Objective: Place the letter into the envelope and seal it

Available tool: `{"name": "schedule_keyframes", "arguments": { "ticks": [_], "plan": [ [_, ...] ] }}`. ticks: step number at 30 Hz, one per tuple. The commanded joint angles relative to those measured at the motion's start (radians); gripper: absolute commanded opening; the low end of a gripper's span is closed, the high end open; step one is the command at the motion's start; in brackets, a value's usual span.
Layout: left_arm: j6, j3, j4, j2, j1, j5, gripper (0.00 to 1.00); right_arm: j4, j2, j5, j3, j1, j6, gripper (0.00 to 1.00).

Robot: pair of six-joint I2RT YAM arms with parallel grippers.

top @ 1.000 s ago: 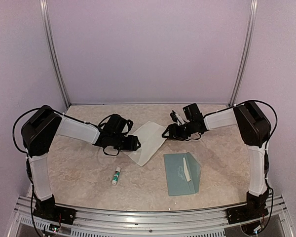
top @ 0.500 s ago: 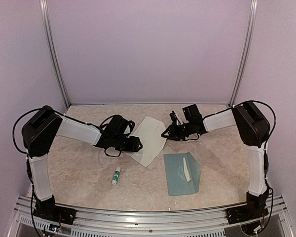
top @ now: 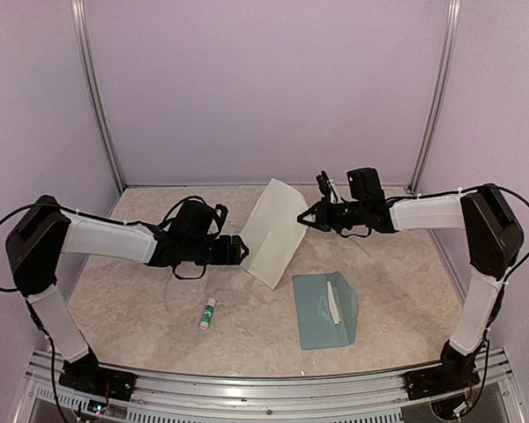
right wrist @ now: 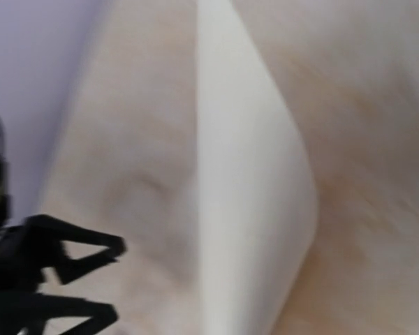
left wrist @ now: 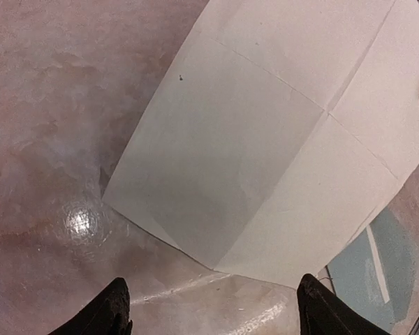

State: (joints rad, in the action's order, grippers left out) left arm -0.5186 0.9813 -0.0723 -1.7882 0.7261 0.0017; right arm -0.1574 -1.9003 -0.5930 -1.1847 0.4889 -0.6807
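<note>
Early: right gripper clamped on letter right edge, sheet lifted; left gripper jaws apart, empty. Near-right teal envelope unfilled; inserting, sealing remain.

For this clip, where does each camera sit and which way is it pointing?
Top external: fixed above and behind the bases, looking down at the table; the left arm and right arm show, the right gripper pinching the letter.
Left wrist: on the left arm, looking down at the letter; its two spread fingers show at the bottom.
Right wrist: on the right arm, close against the letter, blurred; its own fingers cannot be made out.
Shared: top and left wrist views both show the envelope near the letter.
</note>
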Motion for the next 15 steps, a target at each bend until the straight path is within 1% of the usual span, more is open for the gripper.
{"name": "schedule_keyframes", "arguments": {
  "ticks": [1,4,9,13,15],
  "plan": [
    [-0.04,-0.009,-0.047,0.195,0.001,0.005,0.78,-0.079,0.199,-0.042,0.046,0.008,0.043,0.0],
    [-0.081,-0.017,-0.084,0.284,0.007,0.092,0.8,-0.096,0.305,-0.08,0.088,0.008,0.053,0.0],
    [-0.177,-0.03,-0.224,0.373,0.053,0.214,0.84,-0.172,0.478,-0.13,0.167,0.014,0.033,0.0],
    [-0.263,-0.015,-0.339,0.362,0.102,0.292,0.85,-0.167,0.553,-0.144,0.178,0.046,0.052,0.0],
    [-0.284,0.012,-0.349,0.342,0.126,0.311,0.86,-0.169,0.58,-0.137,0.183,0.064,0.063,0.0]
  ]
}}
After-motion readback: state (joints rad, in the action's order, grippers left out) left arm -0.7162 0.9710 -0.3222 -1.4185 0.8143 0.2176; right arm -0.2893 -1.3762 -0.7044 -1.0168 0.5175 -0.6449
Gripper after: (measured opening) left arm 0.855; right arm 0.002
